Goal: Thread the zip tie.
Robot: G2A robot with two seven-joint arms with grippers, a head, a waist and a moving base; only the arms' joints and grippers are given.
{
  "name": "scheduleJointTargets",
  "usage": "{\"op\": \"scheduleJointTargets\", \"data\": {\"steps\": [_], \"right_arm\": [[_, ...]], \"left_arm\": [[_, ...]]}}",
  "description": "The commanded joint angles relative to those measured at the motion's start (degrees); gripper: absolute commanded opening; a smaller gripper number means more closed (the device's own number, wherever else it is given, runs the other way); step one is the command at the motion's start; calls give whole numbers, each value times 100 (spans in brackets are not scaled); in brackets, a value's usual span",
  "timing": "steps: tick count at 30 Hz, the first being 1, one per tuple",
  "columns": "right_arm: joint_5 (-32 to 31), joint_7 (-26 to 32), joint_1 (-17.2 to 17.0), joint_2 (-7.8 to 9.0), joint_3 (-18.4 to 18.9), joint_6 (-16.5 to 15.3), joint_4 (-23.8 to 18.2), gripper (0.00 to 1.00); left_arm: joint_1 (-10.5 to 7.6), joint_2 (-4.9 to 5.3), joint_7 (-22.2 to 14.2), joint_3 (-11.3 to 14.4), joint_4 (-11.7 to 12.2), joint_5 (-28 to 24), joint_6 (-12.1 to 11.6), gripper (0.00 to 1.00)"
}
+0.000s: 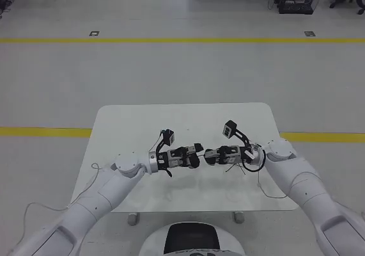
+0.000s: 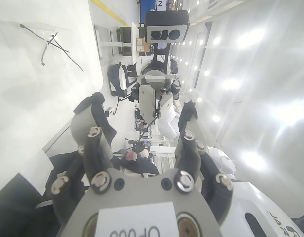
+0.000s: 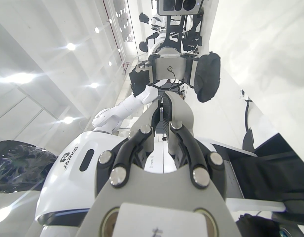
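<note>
- While it hangs tip to tip with its partner above the middle of the counter [image 1: 137,121], the right gripper [image 3: 163,99] has its jaws pressed together. They appear to pinch a thin black tie [image 3: 174,76] at their very ends.
- The tie's free strand curls up between the two grippers, in front of the left one's palm. I cannot tell which end is head and which is tail.
- The left gripper [image 2: 142,102] faces the right one from just beside it, with its jaws wide apart and nothing in them.
- Spare ties [image 2: 55,45] lie crossed in a clear bag [image 2: 31,25] on the counter, below the right gripper.
- The tie looks very light, narrow, smooth and springy. It will likely bow and swing with any arm motion, and it may twist or slide between the pads.
- The left jaws would do best to close on the flat faces of the strand, close behind its free end. That leaves only a short stub, stiff enough to aim.
- A grip far from the end would let the strand droop off line. A grip right over the head's slot would block the way through.
</note>
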Motion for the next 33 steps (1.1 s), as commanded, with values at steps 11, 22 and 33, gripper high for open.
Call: {"op": "scheduleJointTargets", "data": {"steps": [11, 22, 33], "right_arm": [[-30, 5, 21, -50, 10, 50, 133, 0], [-161, -46, 65, -94, 1, 124, 279, 0], [-228, -38, 80, -127, 10, 188, 399, 0]], "left_arm": [[12, -15, -93, -15, 17, -38, -18, 39], [4, -31, -160, -20, 46, -44, -17, 23], [9, -45, -173, -31, 65, -48, -34, 6]]}}
